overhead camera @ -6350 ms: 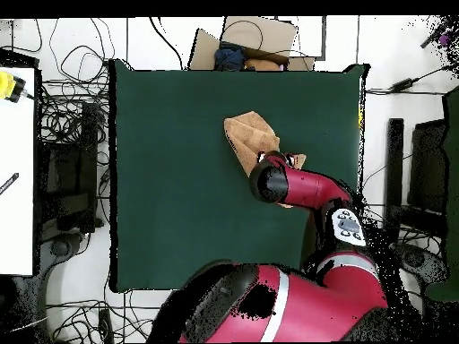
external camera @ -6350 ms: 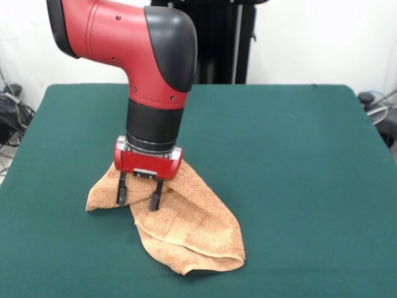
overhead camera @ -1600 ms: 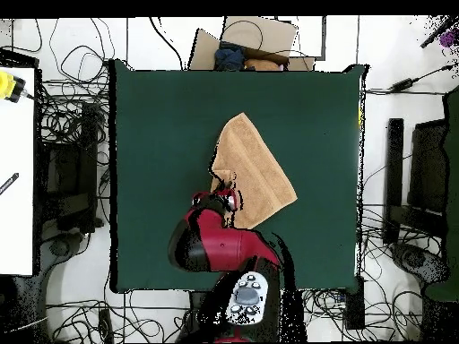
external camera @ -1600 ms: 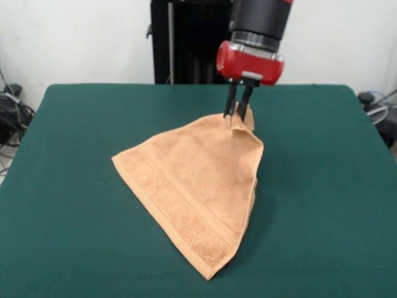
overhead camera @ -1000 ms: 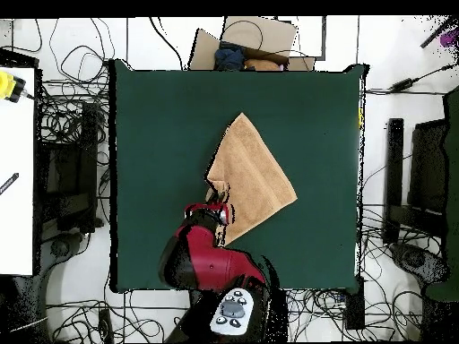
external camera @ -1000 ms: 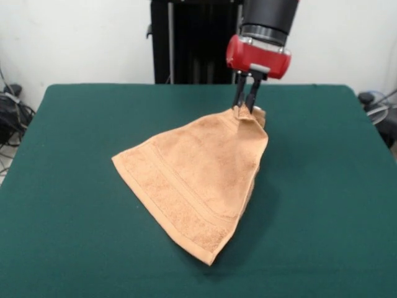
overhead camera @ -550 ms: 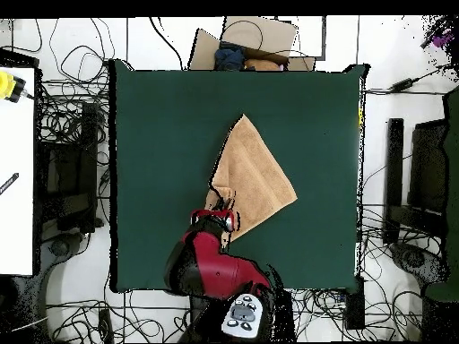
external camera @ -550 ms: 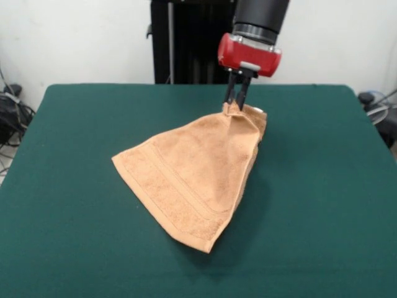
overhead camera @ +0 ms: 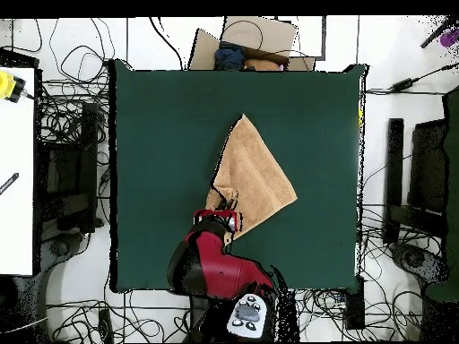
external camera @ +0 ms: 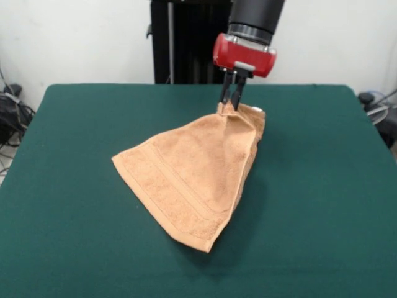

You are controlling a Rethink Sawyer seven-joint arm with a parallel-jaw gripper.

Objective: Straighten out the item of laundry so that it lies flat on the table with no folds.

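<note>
Claw (external camera: pixel 231 99) pinching towel (external camera: pixel 192 180) corner shut, now still, holding it above worktop (external camera: pixel 322 186); still folded over, not flat yet.

One towel (external camera: pixel 192 177), one table (external camera: pixel 322 186), one arm (overhead camera: pixel 215 264) and one pincer (external camera: pixel 230 99).
</note>
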